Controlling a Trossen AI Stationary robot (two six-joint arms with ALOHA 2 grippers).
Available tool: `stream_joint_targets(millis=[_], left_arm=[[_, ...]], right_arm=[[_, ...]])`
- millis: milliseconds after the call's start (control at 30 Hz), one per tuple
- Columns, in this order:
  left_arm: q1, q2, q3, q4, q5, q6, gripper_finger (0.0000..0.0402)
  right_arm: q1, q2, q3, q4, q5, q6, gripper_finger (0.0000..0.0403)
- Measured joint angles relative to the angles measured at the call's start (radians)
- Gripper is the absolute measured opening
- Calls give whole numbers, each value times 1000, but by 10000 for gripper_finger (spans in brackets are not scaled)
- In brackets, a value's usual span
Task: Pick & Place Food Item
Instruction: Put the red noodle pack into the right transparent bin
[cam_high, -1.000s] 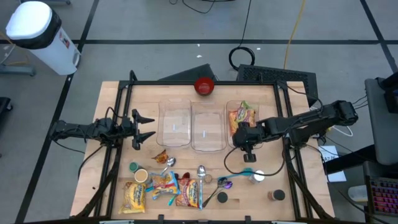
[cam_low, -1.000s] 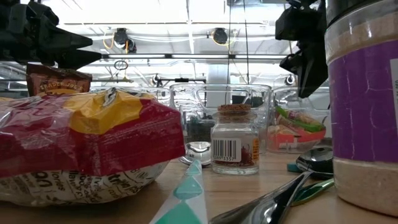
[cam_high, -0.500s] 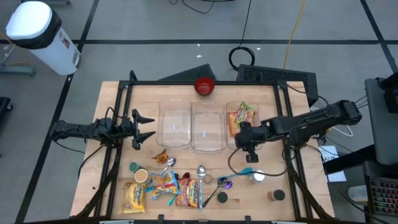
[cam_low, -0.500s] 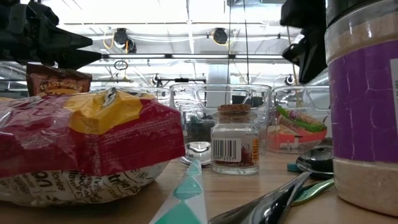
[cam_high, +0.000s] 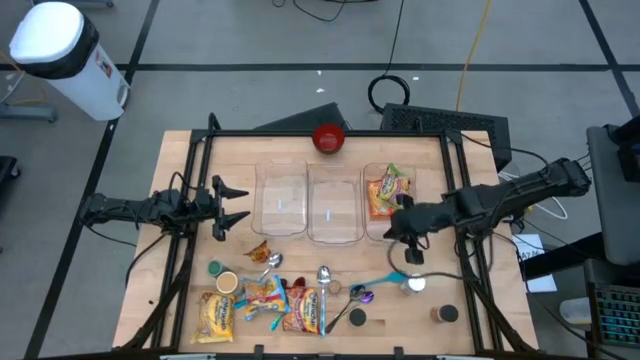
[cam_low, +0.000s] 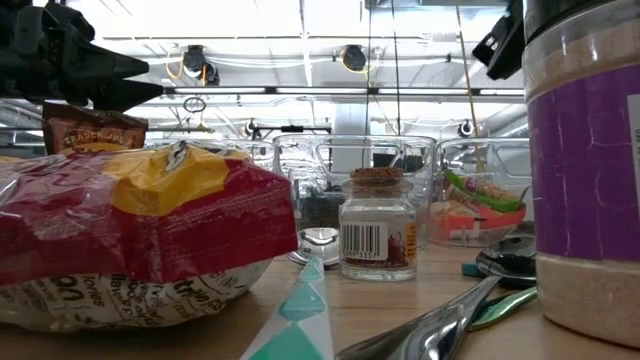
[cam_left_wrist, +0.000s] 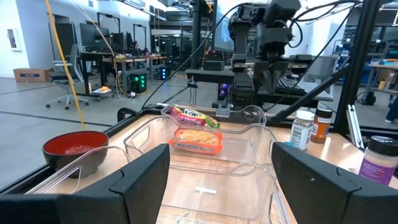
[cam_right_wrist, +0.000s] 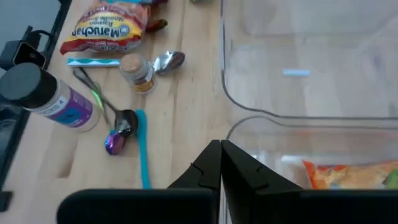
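Observation:
A ramen packet (cam_high: 388, 190) lies inside the right-hand clear container (cam_high: 372, 232); it also shows in the left wrist view (cam_left_wrist: 196, 134) and the right wrist view (cam_right_wrist: 348, 174). My right gripper (cam_high: 412, 250) hovers shut and empty above that container's near rim, slanting down (cam_right_wrist: 221, 155). Only its edge shows in the low view (cam_low: 500, 40). My left gripper (cam_high: 235, 205) waits open and level at the table's left side, left of the containers (cam_left_wrist: 227, 186). More food packets (cam_high: 262, 305) lie flat at the table's near left.
Two other clear containers (cam_high: 282, 200) (cam_high: 333, 205) stand in a row left of the filled one. A red bowl (cam_high: 329, 138) sits at the far edge. Spoons (cam_high: 323, 275), a teal spoon (cam_right_wrist: 142, 149), small jars (cam_right_wrist: 138, 73) and a purple-labelled shaker (cam_right_wrist: 53, 99) clutter the near side.
My right gripper has risen, still close to the right container and the ramen packet in it, which stays put. In the low view it has climbed almost out of the picture's top.

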Motion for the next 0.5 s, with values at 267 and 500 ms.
stream_joint_targets(millis=[267,500], left_arm=[[0,0,0,0,0,0,285],[0,0,0,0,0,0,285]], right_arm=[[174,-219,-230,230,224,-35,1],[136,-473,-481,522,262,-136,0]])
